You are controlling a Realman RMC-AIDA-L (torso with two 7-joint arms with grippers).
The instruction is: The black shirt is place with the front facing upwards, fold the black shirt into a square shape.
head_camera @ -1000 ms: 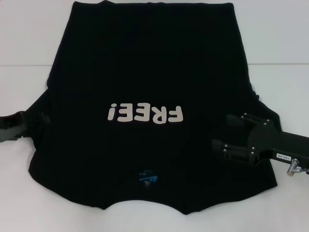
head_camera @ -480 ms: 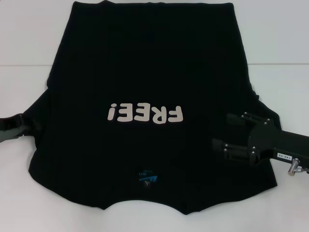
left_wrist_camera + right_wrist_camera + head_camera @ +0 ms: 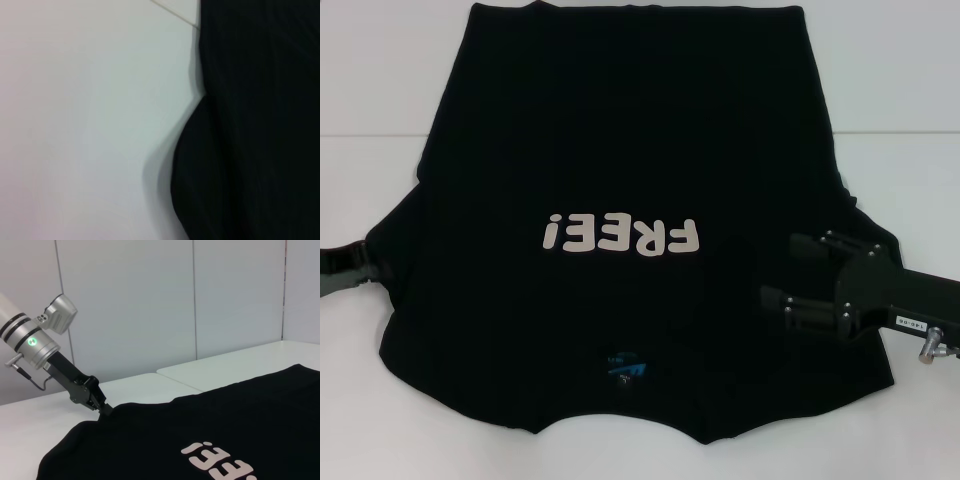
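Observation:
The black shirt [image 3: 620, 130] lies spread flat on the white table [image 3: 370, 90], front up. Its white letters "FREE!" [image 3: 620, 236] and blue neck label [image 3: 625, 368] face me, with the collar toward the near edge. My left gripper [image 3: 370, 258] sits at the outer edge of the shirt's left sleeve. The right wrist view shows that gripper [image 3: 105, 410] with its tip at the cloth's edge [image 3: 240, 410]. My right gripper [image 3: 780, 270] hovers over the shirt's right shoulder area, open with nothing between its fingers. The left wrist view shows only the shirt's edge [image 3: 250, 125] on the table.
White tabletop [image 3: 910, 120] surrounds the shirt on both sides, with a seam line [image 3: 895, 132] running across it. Pale wall panels [image 3: 150, 300] stand behind the far side of the table.
My left gripper has drawn back to the left, from over the sleeve to its outer edge. The right gripper and the shirt have hardly moved.

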